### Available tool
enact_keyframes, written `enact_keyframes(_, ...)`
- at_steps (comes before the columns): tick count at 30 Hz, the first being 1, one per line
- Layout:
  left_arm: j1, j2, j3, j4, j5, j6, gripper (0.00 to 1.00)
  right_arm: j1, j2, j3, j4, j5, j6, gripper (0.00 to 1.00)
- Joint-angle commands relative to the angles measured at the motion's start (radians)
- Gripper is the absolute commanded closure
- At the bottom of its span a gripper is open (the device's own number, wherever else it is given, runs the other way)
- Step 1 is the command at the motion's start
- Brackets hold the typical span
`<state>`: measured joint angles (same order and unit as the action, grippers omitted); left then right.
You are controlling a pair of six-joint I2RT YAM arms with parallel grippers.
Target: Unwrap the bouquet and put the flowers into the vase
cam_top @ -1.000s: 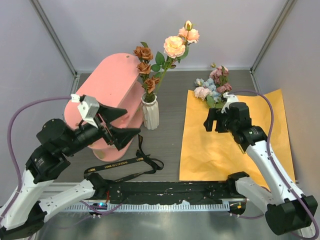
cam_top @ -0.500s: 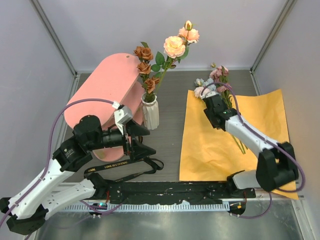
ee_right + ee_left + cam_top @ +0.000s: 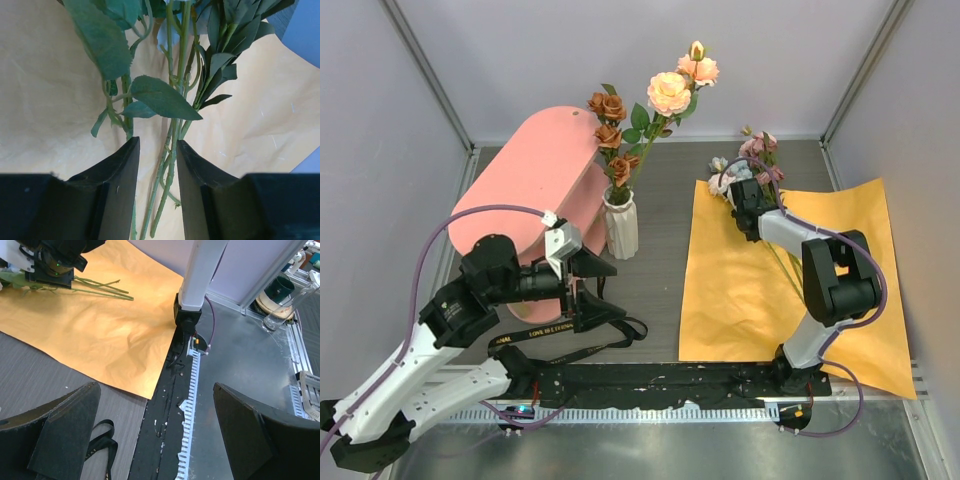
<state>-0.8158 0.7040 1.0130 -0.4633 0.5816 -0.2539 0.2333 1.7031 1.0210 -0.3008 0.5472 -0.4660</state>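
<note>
Right hand point(image 3: 158, 150) now farther forward, straddling flowers point(image 3: 745, 165) at stems, unclenched; left hand point(image 3: 155, 390) released. Paper point(image 3: 750, 290) open, vase point(image 3: 621, 228) part-filled.

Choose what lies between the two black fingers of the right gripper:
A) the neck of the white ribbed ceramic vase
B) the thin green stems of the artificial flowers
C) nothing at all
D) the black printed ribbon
B: in the right wrist view the thin green stems run between the fingers of the right gripper, above the flat orange paper sheet.

Grey table point(image 3: 660, 190): paper point(image 3: 740, 290), ribbon point(image 3: 570, 335), vase point(image 3: 621, 228) (pink shelf point(image 3: 535, 170) too)
</note>
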Motion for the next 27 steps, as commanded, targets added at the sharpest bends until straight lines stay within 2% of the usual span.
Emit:
enact_keyframes(1,0.001,0.003,0.044,0.012,0.041,0.03,0.0,0.001,-0.028,-0.024,0.097,-0.032,-0.039,0.59)
enact_keyframes(9,0.001,0.032,0.05,0.021,0.046,0.025,0.0,-0.014,0.046,-0.064,0.176,-0.01,-0.04,0.59)
enact_keyframes(14,0.001,0.031,0.055,0.018,0.032,0.009,0.0,-0.003,0.064,-0.059,0.203,0.011,-0.051,0.67)
enact_keyframes(27,0.001,0.031,0.045,0.032,0.024,-0.041,0.0,0.046,-0.068,-0.116,0.2,-0.035,-0.002,0.6)
